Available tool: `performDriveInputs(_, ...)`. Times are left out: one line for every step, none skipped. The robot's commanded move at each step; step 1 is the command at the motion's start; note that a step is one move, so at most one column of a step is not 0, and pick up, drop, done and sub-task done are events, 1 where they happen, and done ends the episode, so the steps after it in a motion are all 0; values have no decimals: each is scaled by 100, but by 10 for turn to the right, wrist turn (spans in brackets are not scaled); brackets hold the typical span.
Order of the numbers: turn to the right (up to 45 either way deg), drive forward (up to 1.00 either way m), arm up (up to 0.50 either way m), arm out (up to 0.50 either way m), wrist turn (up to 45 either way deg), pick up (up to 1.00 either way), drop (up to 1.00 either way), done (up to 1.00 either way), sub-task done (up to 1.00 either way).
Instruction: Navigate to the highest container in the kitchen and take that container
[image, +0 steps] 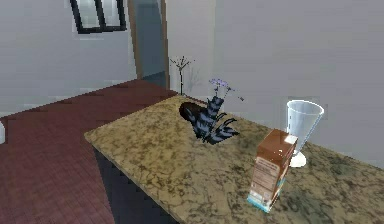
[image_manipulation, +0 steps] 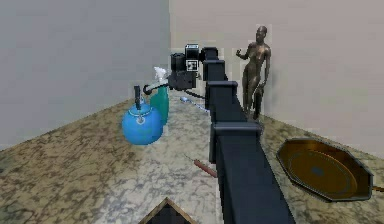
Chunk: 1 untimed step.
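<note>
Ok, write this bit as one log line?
arm out over counter | gripper near blue jug and green bottle | hold: cannot tell

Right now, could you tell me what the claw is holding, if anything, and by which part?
It cannot be told: the claw sits at a blue kettle and a green spray bottle standing on the counter, so any hold is unclear.

Tall teal bottle (image_manipulation: 163, 106), white-topped, stands upright on the stone counter (image_manipulation: 80, 172) beside a blue pot (image_manipulation: 143, 128).

Place: you are inspecting a home kitchen.
Evidence: speckled stone bench (image: 170, 150) bearing a blue kettle (image_manipulation: 143, 124), tall glass (image: 303, 125), carton (image: 272, 168), bronze tray (image_manipulation: 325, 168).
</note>
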Motion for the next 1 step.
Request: performDriveInputs(0,0,0,0,0,0,0,100,0)
